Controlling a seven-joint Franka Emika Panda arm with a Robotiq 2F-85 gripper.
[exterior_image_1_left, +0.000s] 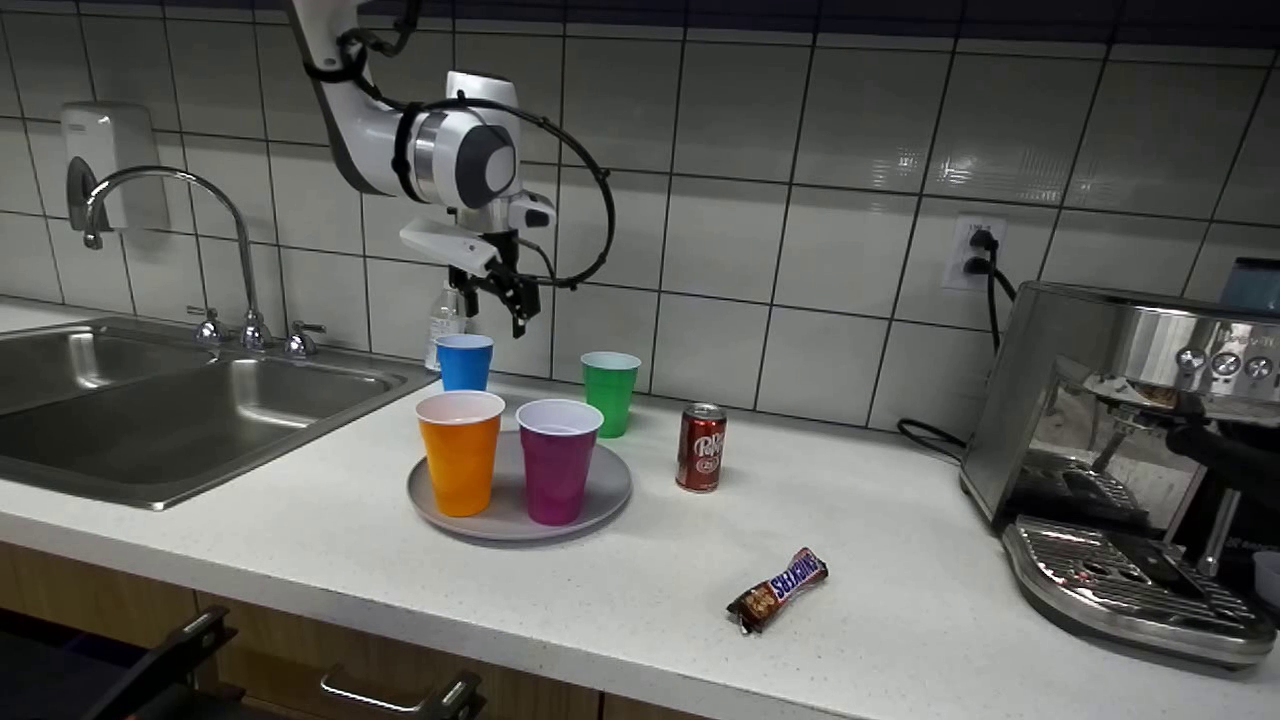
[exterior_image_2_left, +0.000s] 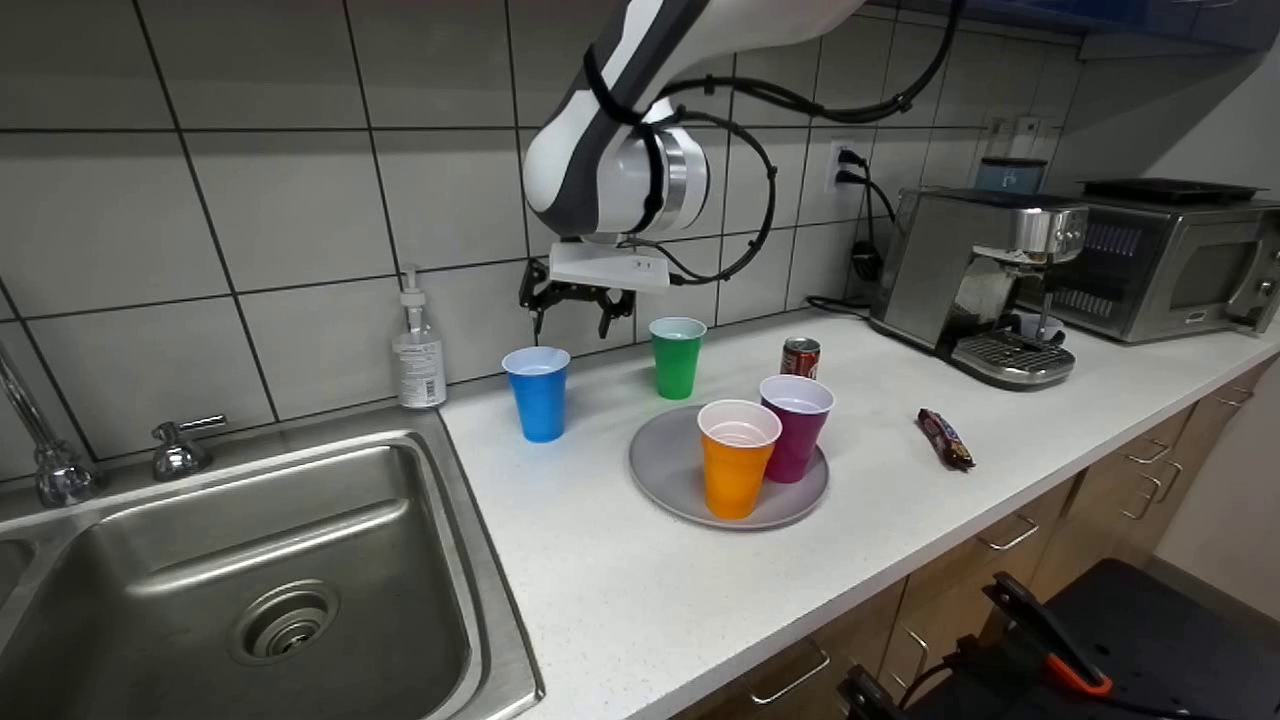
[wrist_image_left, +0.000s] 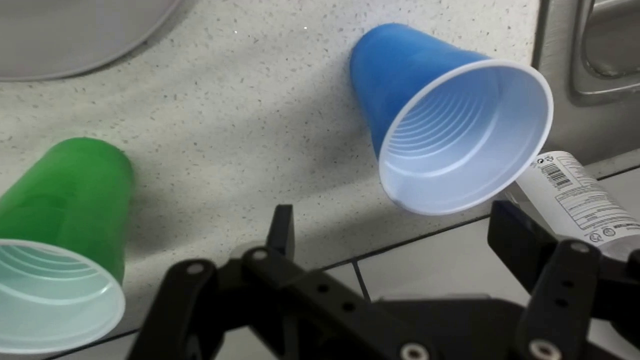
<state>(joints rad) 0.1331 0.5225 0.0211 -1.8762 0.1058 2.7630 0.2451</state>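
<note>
With its jaws spread wide and nothing between them, my gripper hangs above the back of the counter. Closest to it is an upright blue cup, whose white rim lies just beyond the fingertips in the wrist view. A green cup stands off to one side, near the wall. An orange cup and a purple cup stand on a grey plate. No cup is touched by the gripper.
A soda can and a Snickers bar are on the counter. Behind the blue cup, a soap bottle stands by the sink. An espresso machine and the tiled wall bound the space.
</note>
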